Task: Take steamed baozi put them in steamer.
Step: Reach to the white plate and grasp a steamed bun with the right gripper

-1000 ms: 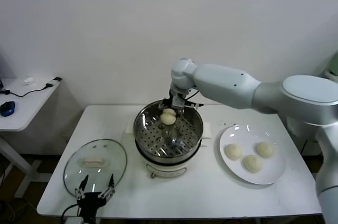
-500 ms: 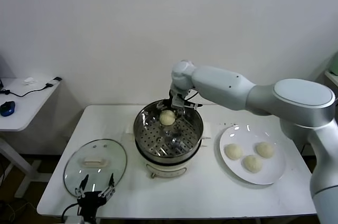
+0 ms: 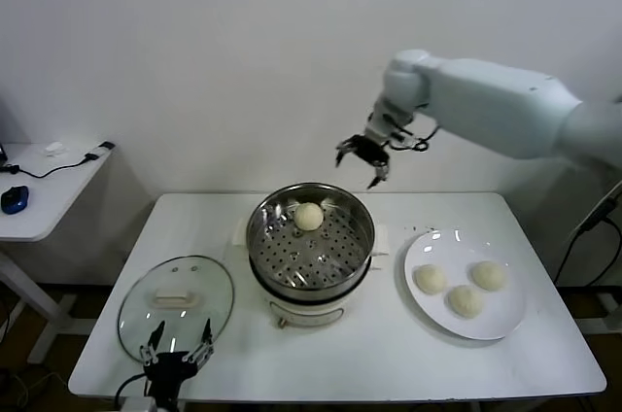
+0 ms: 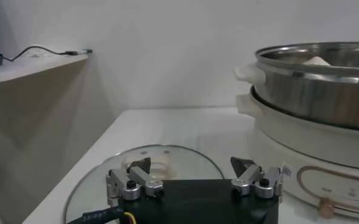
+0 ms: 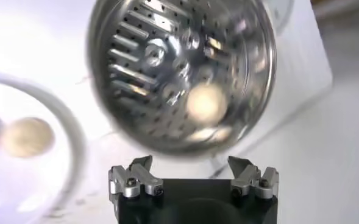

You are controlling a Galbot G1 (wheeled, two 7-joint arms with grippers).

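Observation:
One cream-white baozi point(image 3: 309, 217) lies on the perforated tray at the far side of the shiny steamer point(image 3: 362, 237); it also shows in the right wrist view point(image 5: 205, 103). Three more baozi point(image 3: 429, 279) point(image 3: 487, 275) point(image 3: 465, 301) lie on the white plate point(image 3: 505, 320) to the steamer's right. My right gripper point(image 3: 363, 159) is open and empty, raised above the steamer's far right rim. My left gripper point(image 3: 177, 354) is open and empty, parked low at the table's front edge by the glass lid point(image 3: 170, 320).
The glass lid with its white handle point(image 4: 158, 170) lies flat on the table left of the steamer point(image 4: 313, 85). A side table point(image 3: 39, 188) with cables and a blue object stands at far left. A white wall is behind.
My right gripper has let go of the baozi in the steamer, opened, and risen up and to the right, out of the pot. The left arm has not moved.

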